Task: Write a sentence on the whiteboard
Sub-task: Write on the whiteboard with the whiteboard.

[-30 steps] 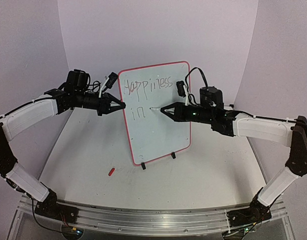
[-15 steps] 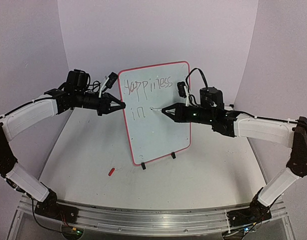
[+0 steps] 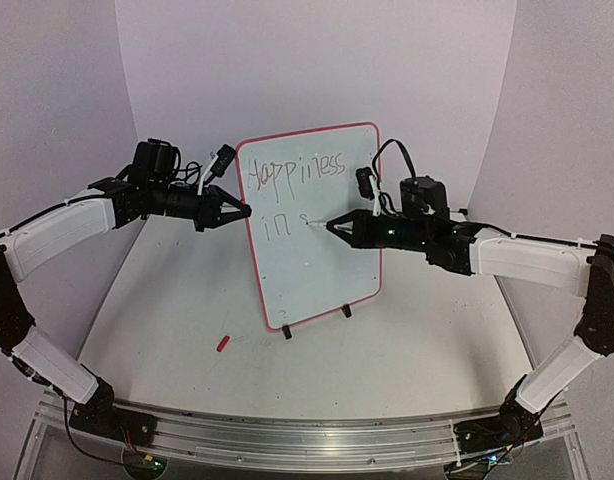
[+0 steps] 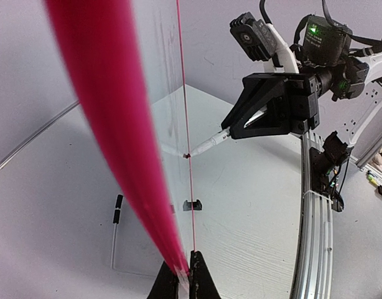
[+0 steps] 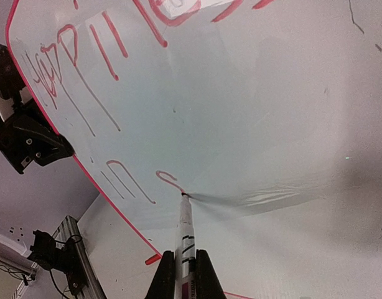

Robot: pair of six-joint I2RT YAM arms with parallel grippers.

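Observation:
The whiteboard (image 3: 322, 260) stands upright on the table, white with a red rim. The sentence (image 3: 295, 173) reads "happiness" on the top line, with "in" (image 3: 277, 224) below. My right gripper (image 3: 335, 228) is shut on the marker (image 3: 319, 224), whose tip touches the board just right of "in". In the right wrist view the marker (image 5: 186, 230) sits between my right gripper's (image 5: 186, 265) fingers, its tip at the end of a small curved red stroke (image 5: 169, 180). My left gripper (image 3: 242, 211) is shut on the board's left edge, also seen in the left wrist view (image 4: 183, 277).
A small red cap (image 3: 223, 343) lies on the table in front of the board's left corner. Black clips (image 3: 286, 333) hold the board's bottom edge. A metal rail (image 3: 287, 432) runs along the near edge. Pale walls enclose the table.
The marker tip has moved slightly right and down on the board, leaving a small new curved stroke after "in". The left arm has not moved.

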